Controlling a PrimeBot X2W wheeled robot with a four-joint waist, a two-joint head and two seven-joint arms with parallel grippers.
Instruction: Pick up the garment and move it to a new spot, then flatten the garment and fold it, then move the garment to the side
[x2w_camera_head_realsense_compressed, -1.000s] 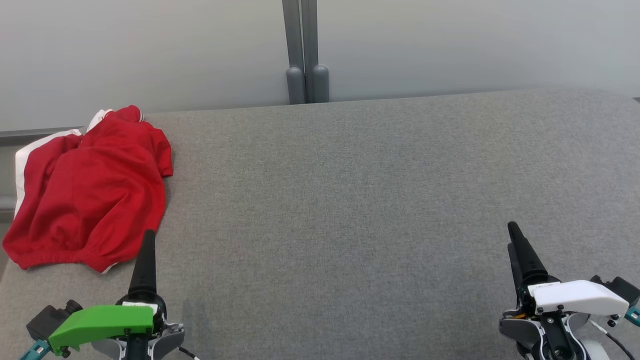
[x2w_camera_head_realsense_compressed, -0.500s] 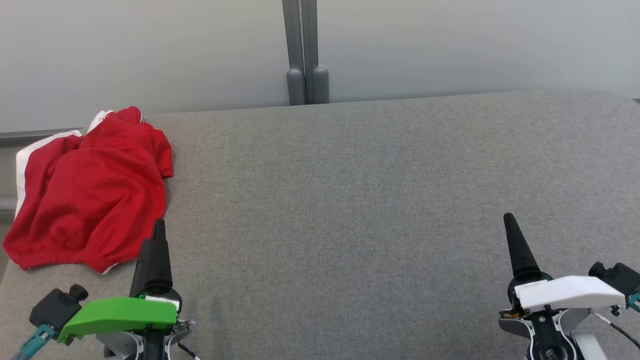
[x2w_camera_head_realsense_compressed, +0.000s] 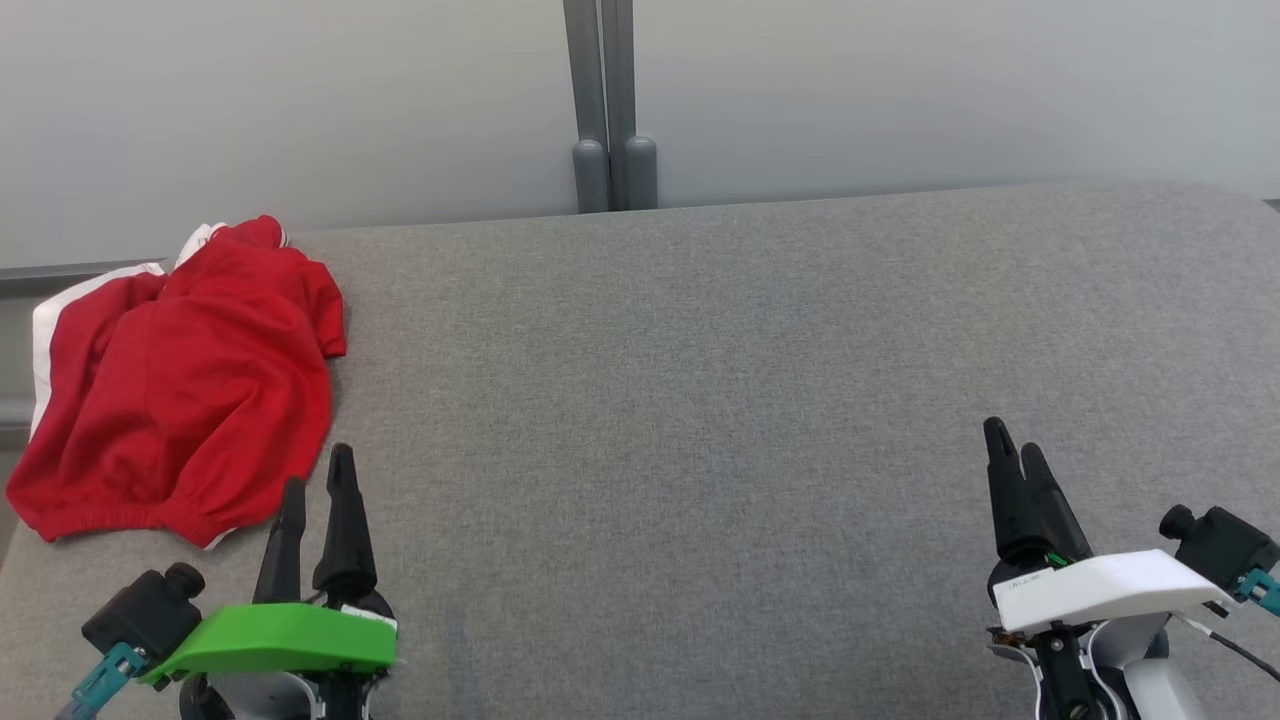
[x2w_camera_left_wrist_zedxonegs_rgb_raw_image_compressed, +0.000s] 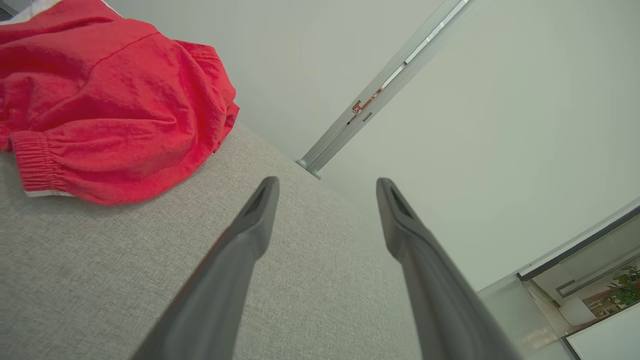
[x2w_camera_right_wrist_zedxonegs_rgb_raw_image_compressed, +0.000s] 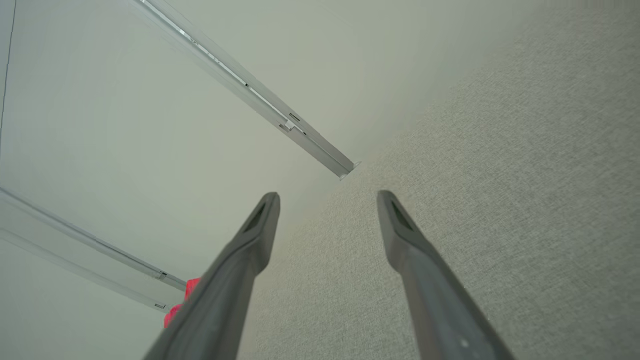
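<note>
While the red garment (x2w_camera_head_realsense_compressed: 180, 390) is lying in a rumpled heap at the far left of the grey cloth-covered table (x2w_camera_head_realsense_compressed: 700, 400), both arms are hanging low over the near side. The garment is showing a white stripe along its left rim and a gathered elastic hem along its near edge, and its folds are bunching up towards the far-left corner. The left gripper (x2w_camera_head_realsense_compressed: 318, 468), under a green cover, is sitting at the near left, pointing away from me towards the far side; its fingertips are coming close to the near-right corner of the hem, and the left wrist view is showing them apart from the cloth, not touching it. Its two dark fingers (x2w_camera_left_wrist_zedxonegs_rgb_raw_image_compressed: 250, 235) are standing spread wide, with bare grey table beyond them. The right gripper (x2w_camera_head_realsense_compressed: 1012, 438), under a white cover, is sitting at the near right, well apart from the garment; its fingers (x2w_camera_right_wrist_zedxonegs_rgb_raw_image_compressed: 410, 240) are likewise standing wide, over bare table. A pale wall (x2w_camera_head_realsense_compressed: 900, 90) is running behind the far edge; a grey post (x2w_camera_head_realsense_compressed: 600, 60) is rising against it at about the middle, with two rounded feet meeting the table's far edge.
</note>
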